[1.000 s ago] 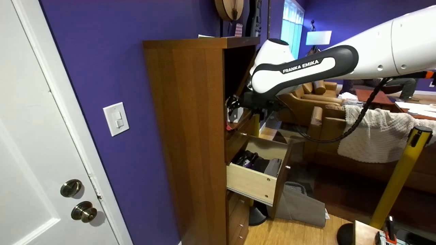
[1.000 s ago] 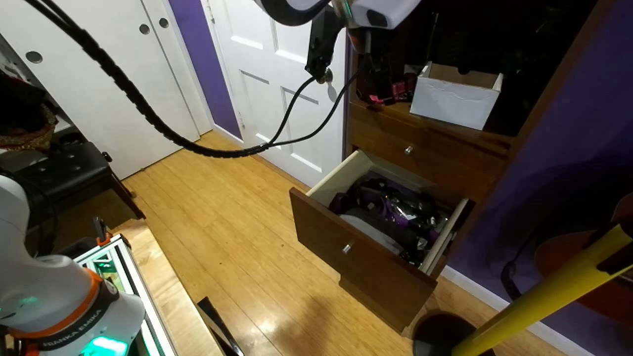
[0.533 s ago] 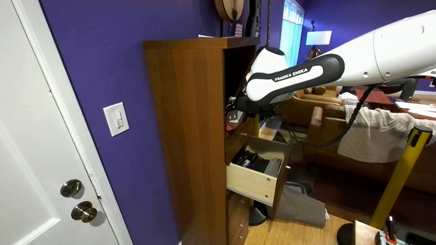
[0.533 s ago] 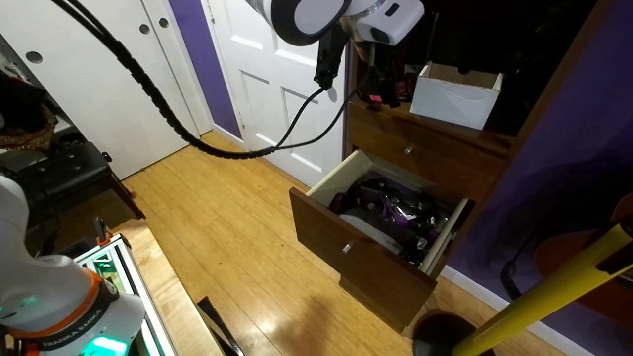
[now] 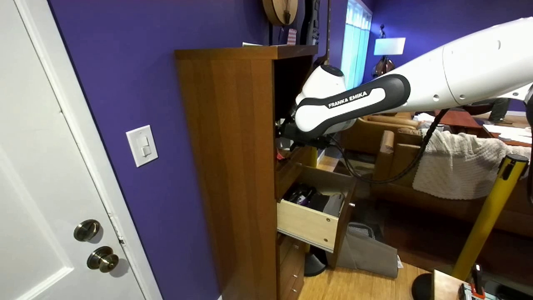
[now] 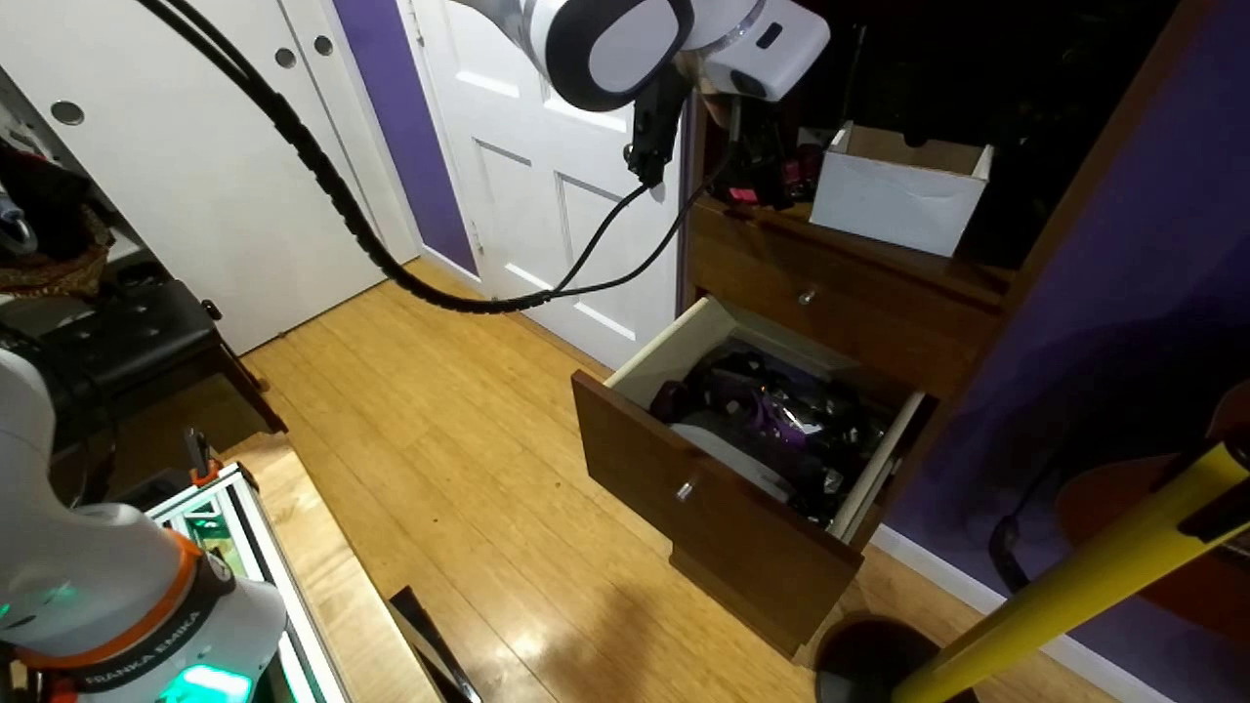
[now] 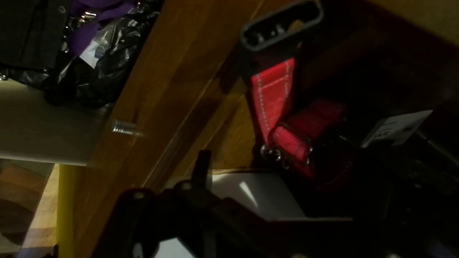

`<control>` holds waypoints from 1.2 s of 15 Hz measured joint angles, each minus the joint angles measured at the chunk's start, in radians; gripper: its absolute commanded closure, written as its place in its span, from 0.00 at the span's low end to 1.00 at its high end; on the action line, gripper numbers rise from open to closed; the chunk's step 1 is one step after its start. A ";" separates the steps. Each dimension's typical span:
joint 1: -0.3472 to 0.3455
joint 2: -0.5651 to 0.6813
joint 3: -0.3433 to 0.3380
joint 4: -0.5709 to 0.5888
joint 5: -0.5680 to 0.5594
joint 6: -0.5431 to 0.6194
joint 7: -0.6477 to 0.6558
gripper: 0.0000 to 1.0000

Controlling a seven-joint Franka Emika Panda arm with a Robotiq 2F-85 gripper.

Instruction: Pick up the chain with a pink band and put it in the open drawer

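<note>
Your gripper (image 6: pixel 769 176) is at the shelf (image 7: pixel 232 138), near the white box (image 6: pixel 896 207); too dark to tell if it's wide or narrow, but it's holding nothing. In the wrist view you've got the chain w/ the pink band on the shelf ahead of it, & the open drawer (image 6: pixel 708 527) sits below it.

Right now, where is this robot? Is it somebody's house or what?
It looks like somebody's home, perhaps a living room: there's a brown sofa with a cream blanket draped over it, and a curtained window.
</note>
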 measured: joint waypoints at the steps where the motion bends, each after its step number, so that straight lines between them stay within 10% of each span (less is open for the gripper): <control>1: 0.002 0.007 0.000 0.002 0.001 0.010 0.000 0.00; 4: 0.005 0.026 0.000 0.014 0.010 0.027 -0.001 0.00; 15: 0.007 0.056 0.000 0.042 0.033 0.018 -0.056 0.96; 18: 0.007 0.056 -0.004 0.057 0.032 -0.029 -0.060 0.95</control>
